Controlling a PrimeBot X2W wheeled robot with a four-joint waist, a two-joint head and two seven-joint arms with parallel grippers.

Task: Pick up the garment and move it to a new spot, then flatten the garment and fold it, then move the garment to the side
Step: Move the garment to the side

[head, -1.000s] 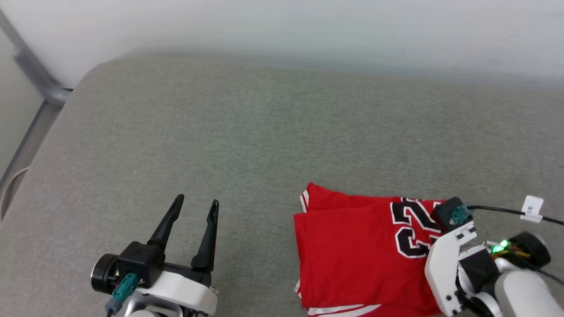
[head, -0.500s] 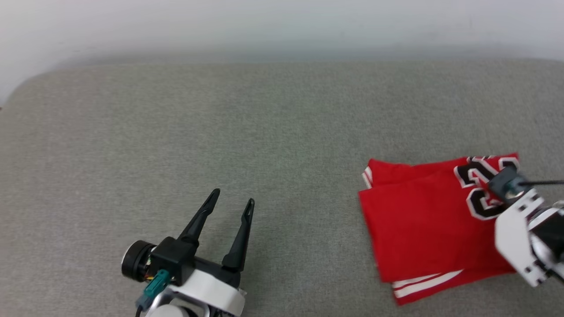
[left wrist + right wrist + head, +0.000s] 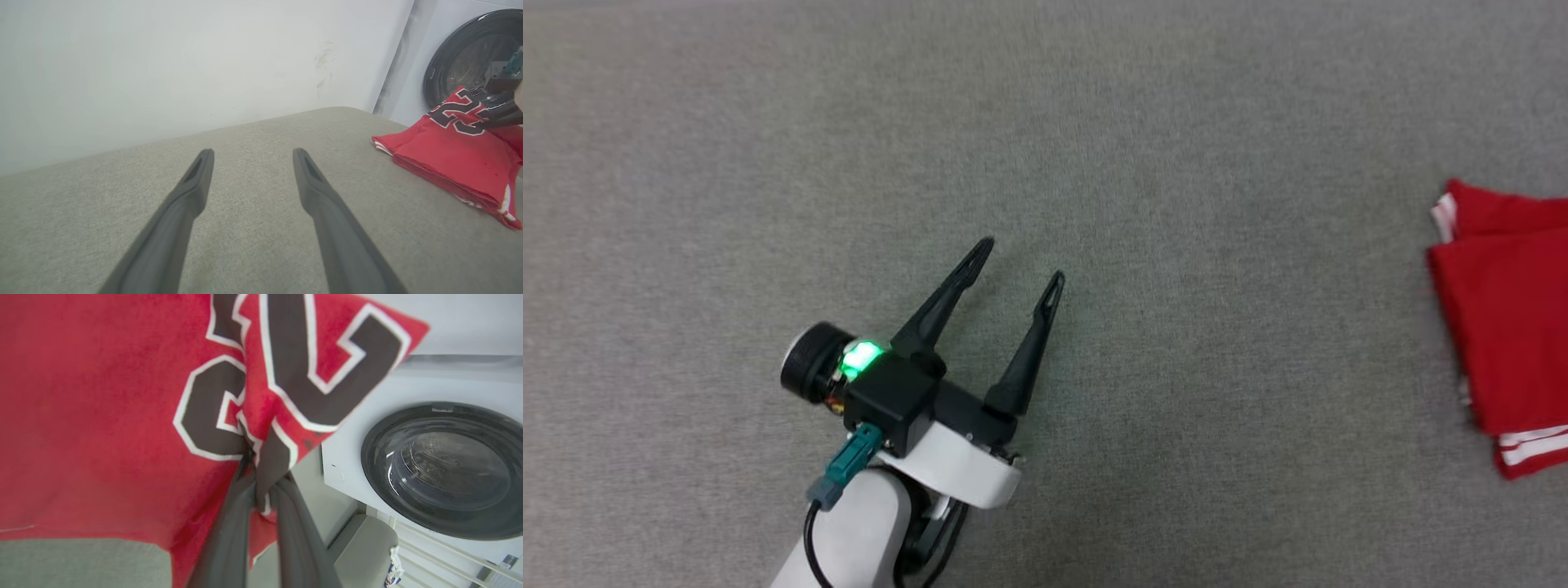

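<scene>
Red folded shirt (image 3: pixel 1503 327) lies at the head view's right edge on the grey surface (image 3: pixel 1176 163), well apart from the left hand (image 3: pixel 1023 260), which is spread and empty. Left wrist view: it hovers wide over bare fabric. Right wrist view: the right hand (image 3: pixel 261 486) pinches the printed corner. Moving it low and slowly should, I judge, keep the folds together.

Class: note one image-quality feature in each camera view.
Head view: slightly soft, green lamp glaring on the left gripper. Left wrist view: near fingers blurred, folded red black-numbered jersey sharper. Right wrist view: dark fingers smeared, round washing-machine door crisper.
</scene>
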